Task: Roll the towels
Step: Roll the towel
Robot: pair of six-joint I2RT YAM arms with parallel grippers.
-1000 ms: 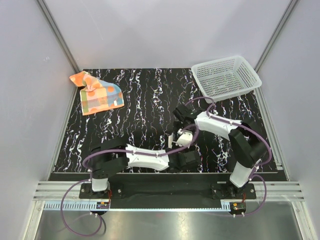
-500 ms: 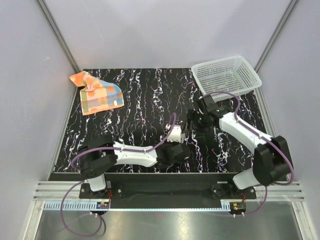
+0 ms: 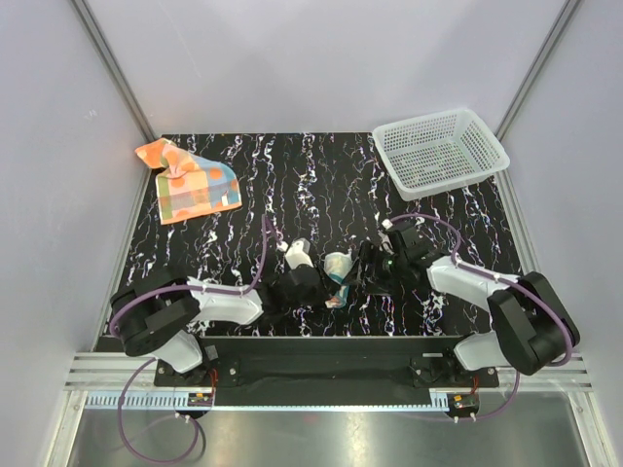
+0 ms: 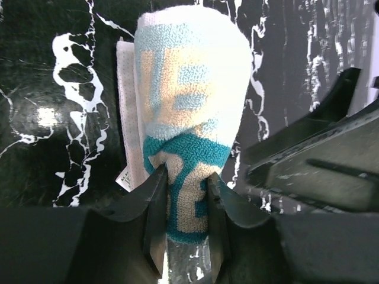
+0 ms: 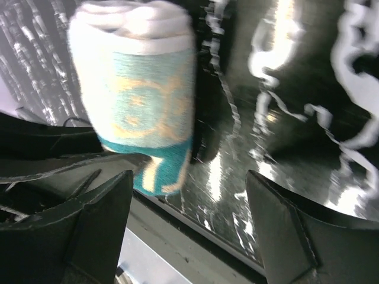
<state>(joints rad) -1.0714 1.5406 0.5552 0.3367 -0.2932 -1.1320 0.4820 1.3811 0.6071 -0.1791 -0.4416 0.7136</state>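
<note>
The cream towel with teal lettering [image 4: 189, 100] is rolled into a tight cylinder near the mat's front middle [image 3: 339, 277]. My left gripper [image 4: 186, 201] is shut on its near end, a finger pressed into each side [image 3: 324, 287]. In the right wrist view the roll [image 5: 139, 100] lies ahead and left of my right gripper [image 5: 189, 219], which stands wide open with nothing between its fingers. That gripper [image 3: 370, 265] sits just right of the roll. The orange patchwork towel [image 3: 188, 185] lies crumpled and unrolled at the far left corner.
A white mesh basket [image 3: 440, 146] stands at the far right corner of the black marbled mat [image 3: 292, 195]. The mat's front edge and a metal rail [image 3: 321, 375] run just on the near side of both grippers.
My right gripper has opened wider. The left arm has swung left, still gripping the rolled towel, which now shows from above.
</note>
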